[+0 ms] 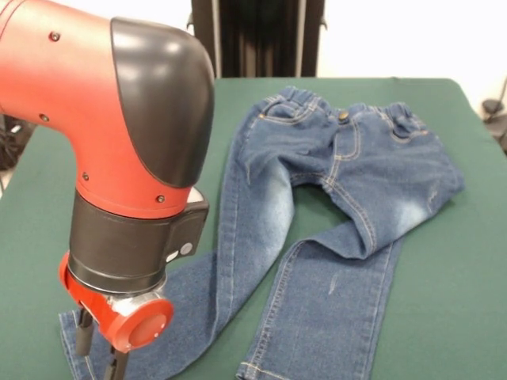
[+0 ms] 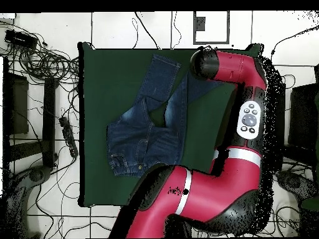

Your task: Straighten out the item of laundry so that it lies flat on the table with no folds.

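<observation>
A pair of blue jeans lies on the dark green table, waistband at the far side and both legs running toward the near edge. The right leg bends at the thigh with a fold, and a patch of green shows between the legs. The left leg runs down to the near left, where my gripper stands low over its lower end, partly cut off by the picture's bottom edge. In the overhead view the jeans lie mid-table and the arm's end covers the gripper.
The thick red and black arm fills the near left of the front view and hides part of the table. The black pedestal stands behind the far edge. Cables and a power strip lie on the floor beside the table.
</observation>
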